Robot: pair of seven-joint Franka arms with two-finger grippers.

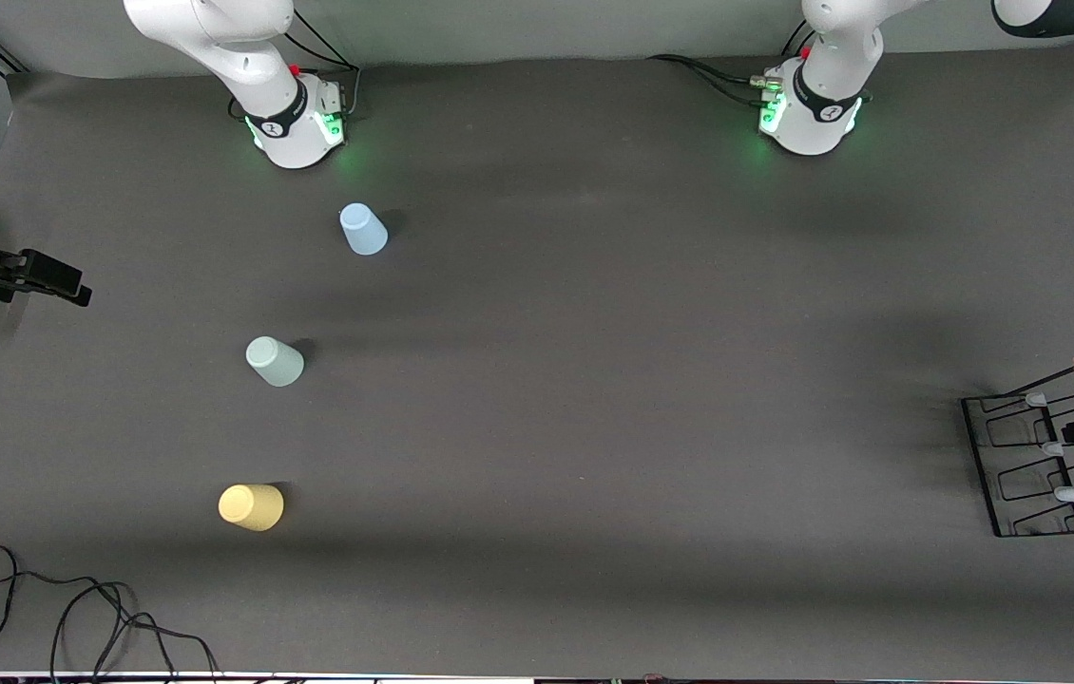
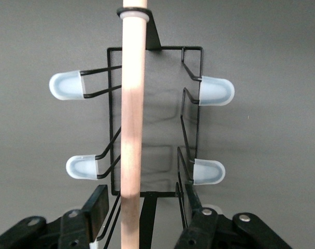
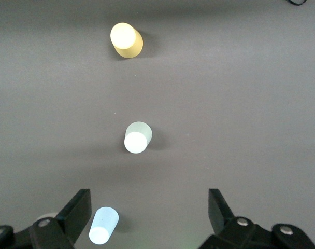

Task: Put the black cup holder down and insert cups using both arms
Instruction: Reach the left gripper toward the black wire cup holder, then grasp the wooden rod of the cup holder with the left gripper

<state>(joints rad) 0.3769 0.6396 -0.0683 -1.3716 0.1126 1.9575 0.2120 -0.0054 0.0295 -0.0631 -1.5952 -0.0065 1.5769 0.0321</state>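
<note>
Risk: left gripper (image 2: pixel 142 212), fingers apart astride light wooden rod handle (image 2: pixel 133 104) of black thin-wire cup holder (image 1: pixel 1031 465) at frame's right edge, not yet clamped; off-centre closure could tip rack. Right gripper (image 3: pixel 149 210) open, waiting over three upturned plastic cups (image 1: pixel 275 361), mid-left. Black cable (image 1: pixel 71 608) lower left; nothing blocking.

Cups (image 1: pixel 275 361) well apart from rack (image 1: pixel 1022 465)

white jointed arms (image 1: pixel 242 57), black bands, green-lit round bases (image 1: pixel 304 138).
</note>
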